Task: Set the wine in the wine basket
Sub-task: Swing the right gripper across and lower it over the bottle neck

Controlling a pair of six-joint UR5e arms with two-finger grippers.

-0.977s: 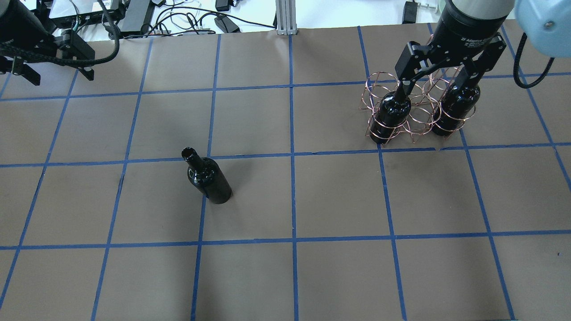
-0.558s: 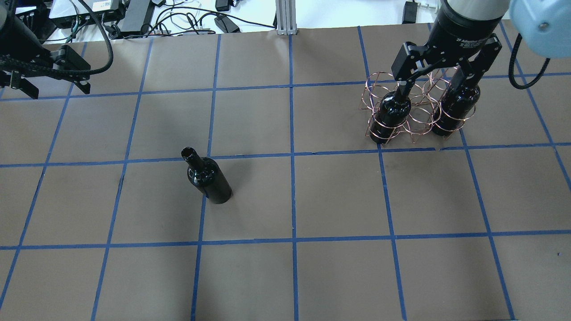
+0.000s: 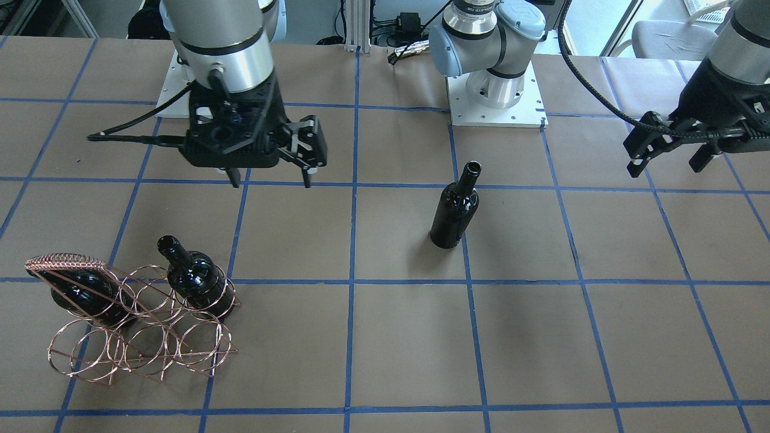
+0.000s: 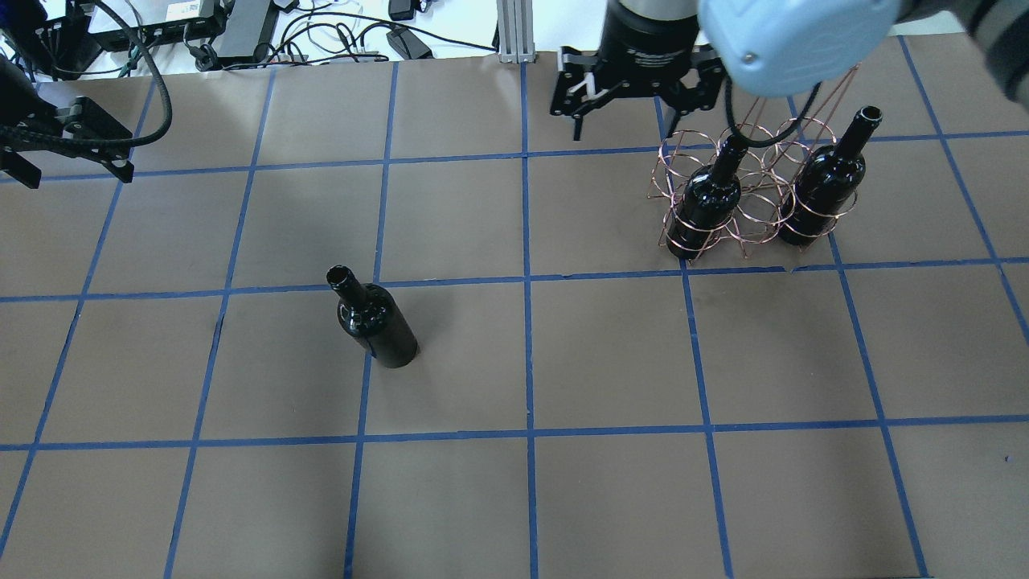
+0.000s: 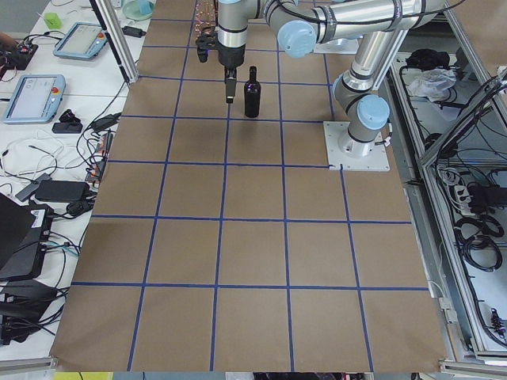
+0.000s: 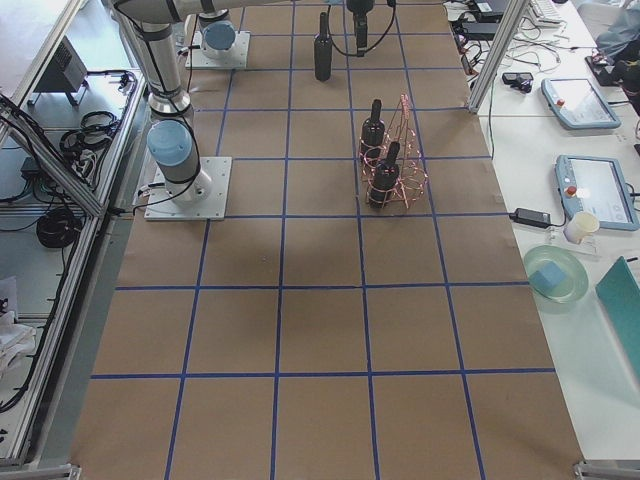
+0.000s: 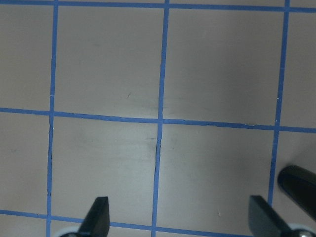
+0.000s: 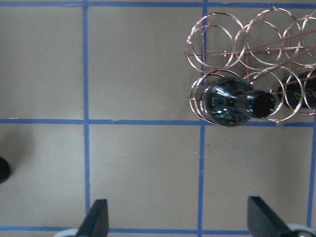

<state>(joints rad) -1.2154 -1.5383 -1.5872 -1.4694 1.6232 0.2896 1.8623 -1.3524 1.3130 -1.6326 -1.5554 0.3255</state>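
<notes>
My right gripper [image 3: 271, 179] hangs wide open, empty, left of the wine basket [image 3: 141, 337]; left gripper [image 3: 665, 163] open, empty; wine [image 4: 376, 326] upright mid-table.

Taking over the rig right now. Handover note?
Left gripper: open, empty, out at its own side.
Right gripper: open, empty, clear of the wine basket.
Done: first bottle and second bottle stand in basket rings.
Left: third bottle stands upright on the table, untouched. It needs to go into a free ring.
</notes>
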